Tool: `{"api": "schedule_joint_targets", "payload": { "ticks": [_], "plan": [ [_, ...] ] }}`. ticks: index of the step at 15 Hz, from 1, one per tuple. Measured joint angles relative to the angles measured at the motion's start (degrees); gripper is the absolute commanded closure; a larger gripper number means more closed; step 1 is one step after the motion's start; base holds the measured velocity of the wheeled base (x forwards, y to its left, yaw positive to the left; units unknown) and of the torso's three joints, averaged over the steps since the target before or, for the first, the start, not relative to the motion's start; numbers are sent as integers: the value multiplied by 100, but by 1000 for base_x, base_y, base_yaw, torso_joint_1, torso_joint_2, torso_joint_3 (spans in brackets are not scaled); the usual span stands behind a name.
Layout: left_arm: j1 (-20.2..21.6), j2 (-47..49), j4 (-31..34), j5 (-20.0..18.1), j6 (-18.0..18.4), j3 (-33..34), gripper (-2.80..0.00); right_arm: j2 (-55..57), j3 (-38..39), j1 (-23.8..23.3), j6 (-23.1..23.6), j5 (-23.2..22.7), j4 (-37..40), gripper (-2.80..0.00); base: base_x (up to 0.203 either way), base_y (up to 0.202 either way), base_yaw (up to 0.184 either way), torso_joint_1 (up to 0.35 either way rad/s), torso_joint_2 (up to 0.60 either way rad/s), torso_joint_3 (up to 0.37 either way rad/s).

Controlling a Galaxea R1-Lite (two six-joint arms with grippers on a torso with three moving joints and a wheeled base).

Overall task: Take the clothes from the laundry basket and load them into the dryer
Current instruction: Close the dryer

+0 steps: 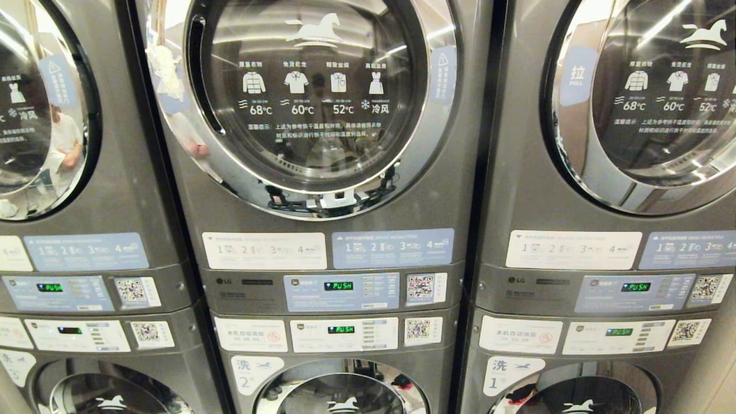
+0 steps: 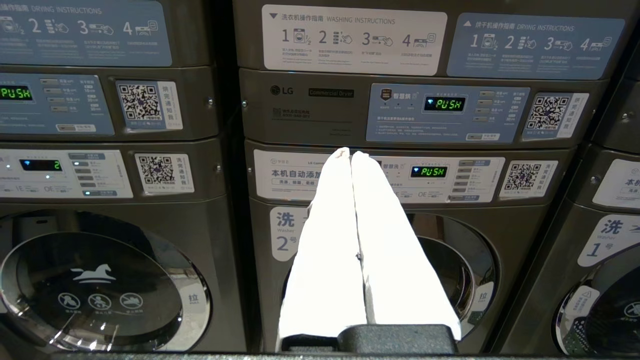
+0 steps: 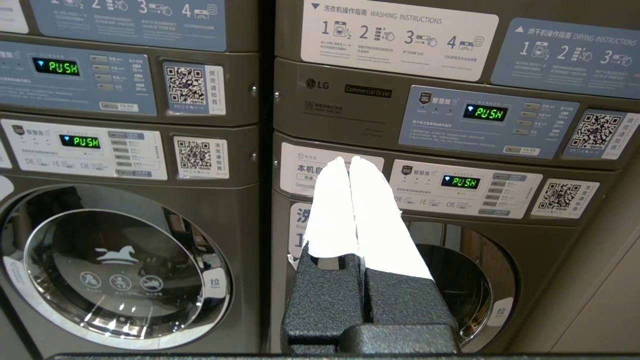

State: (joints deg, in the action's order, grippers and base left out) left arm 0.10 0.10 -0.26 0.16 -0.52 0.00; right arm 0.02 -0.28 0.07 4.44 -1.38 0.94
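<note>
The middle stack's upper machine is the dryer point(image 1: 310, 98); its round glass door is closed. The dryer's control panel point(image 2: 320, 107) shows "PUSH" in the left wrist view, and the same label appears on the neighbouring dryer panel point(image 3: 350, 100) in the right wrist view. My left gripper point(image 2: 346, 152) is shut with nothing between its white fingers and points at the washer panel of stack 2. The right gripper point(image 3: 346, 161) is likewise shut and empty, facing the washer panel of stack 1. Neither arm appears in the head view. The laundry basket and the clothes are out of view.
Three grey stacked machines fill the wall side by side. Below the dryers sit washer 2 point(image 2: 450, 270) and washer 1 point(image 3: 465, 285), doors closed. A person is reflected in the left dryer's door point(image 1: 60, 144). A beige wall point(image 3: 605, 280) lies beyond stack 1.
</note>
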Motion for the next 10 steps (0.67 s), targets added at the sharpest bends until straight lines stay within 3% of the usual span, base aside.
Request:
{"api": "schedule_joint_targets", "payload": {
  "ticks": [4, 10],
  "plan": [
    [0, 0, 33, 4, 219, 0, 0, 0, 26, 0, -321, 127, -94, 0, 15, 0, 0, -1, -1, 2],
    [1, 0, 40, -6, 306, 0, 0, 0, 28, 0, -477, 154, -110, 0, 188, 0, 0, 7, 2, 0]
  ]
}}
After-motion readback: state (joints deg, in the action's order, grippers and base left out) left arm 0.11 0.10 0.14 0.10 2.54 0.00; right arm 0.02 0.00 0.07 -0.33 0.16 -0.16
